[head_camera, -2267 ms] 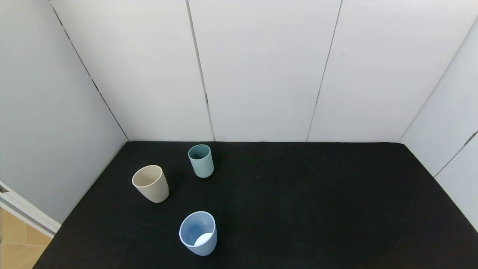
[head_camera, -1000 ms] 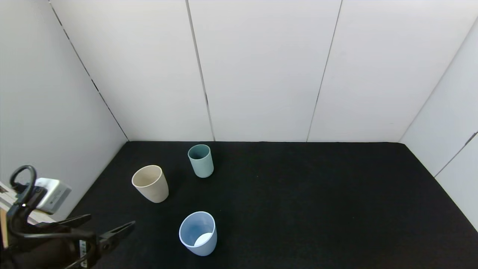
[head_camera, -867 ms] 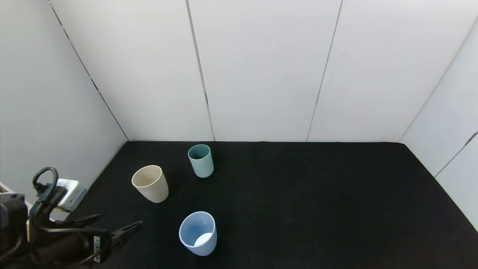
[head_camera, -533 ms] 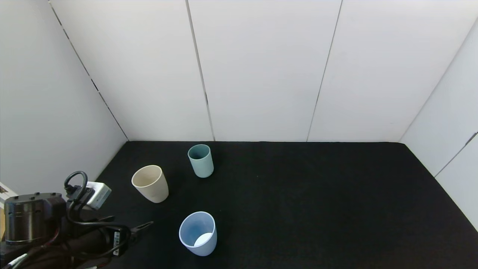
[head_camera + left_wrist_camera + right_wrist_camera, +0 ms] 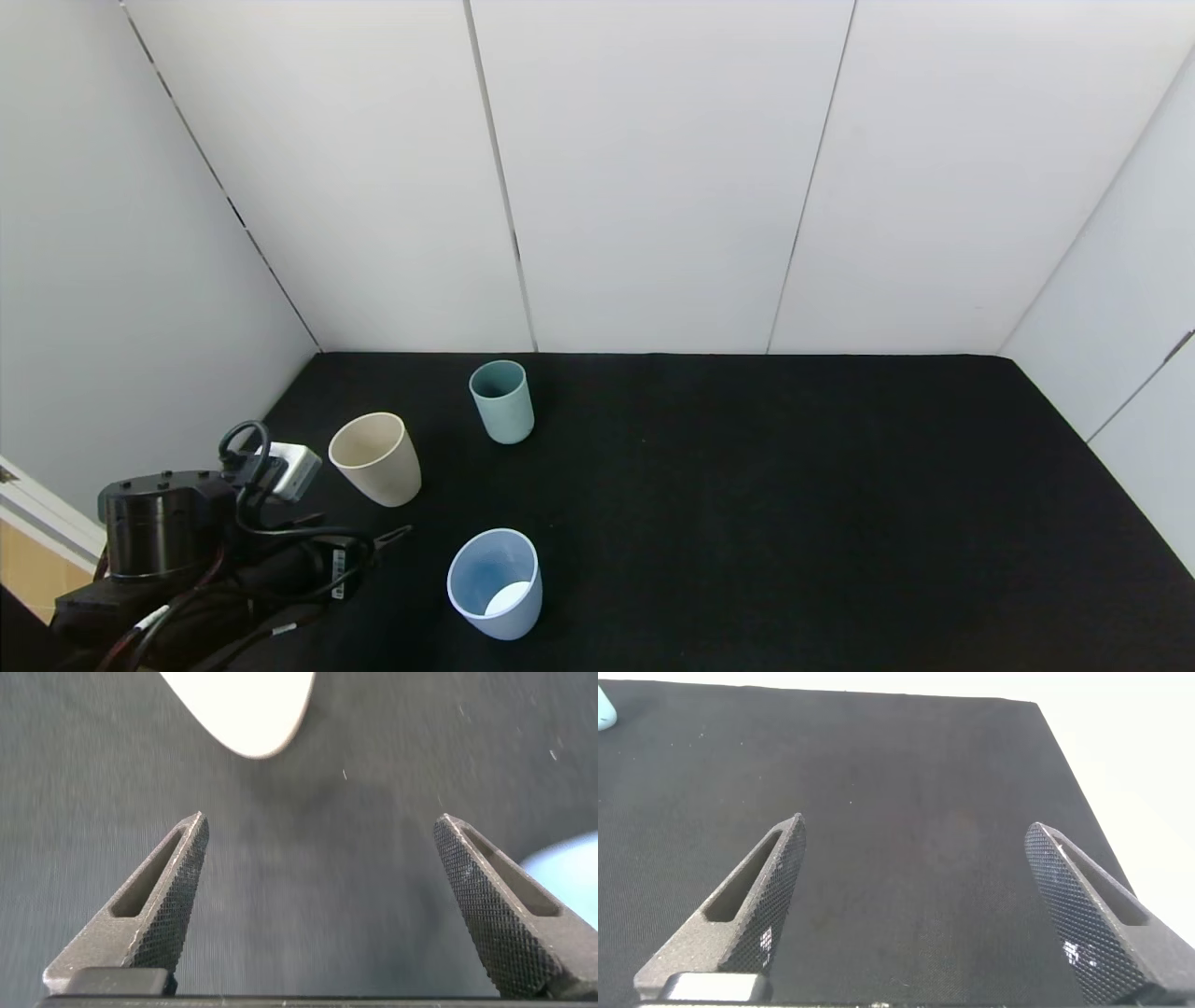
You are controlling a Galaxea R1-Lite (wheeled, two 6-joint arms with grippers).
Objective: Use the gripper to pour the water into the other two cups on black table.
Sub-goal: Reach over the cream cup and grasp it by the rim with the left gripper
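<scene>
Left gripper: wide open, empty, low near beige cup.
Risk: clipping the cup, spilling water.
Right gripper: open, empty, parked.

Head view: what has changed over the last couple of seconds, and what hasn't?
The left hand came in from the table's near left corner and moved forward and inward, toward the gap between the beige cup and the blue cup. It is open and holds nothing. All three cups, the teal cup included, stand where they were.
</scene>
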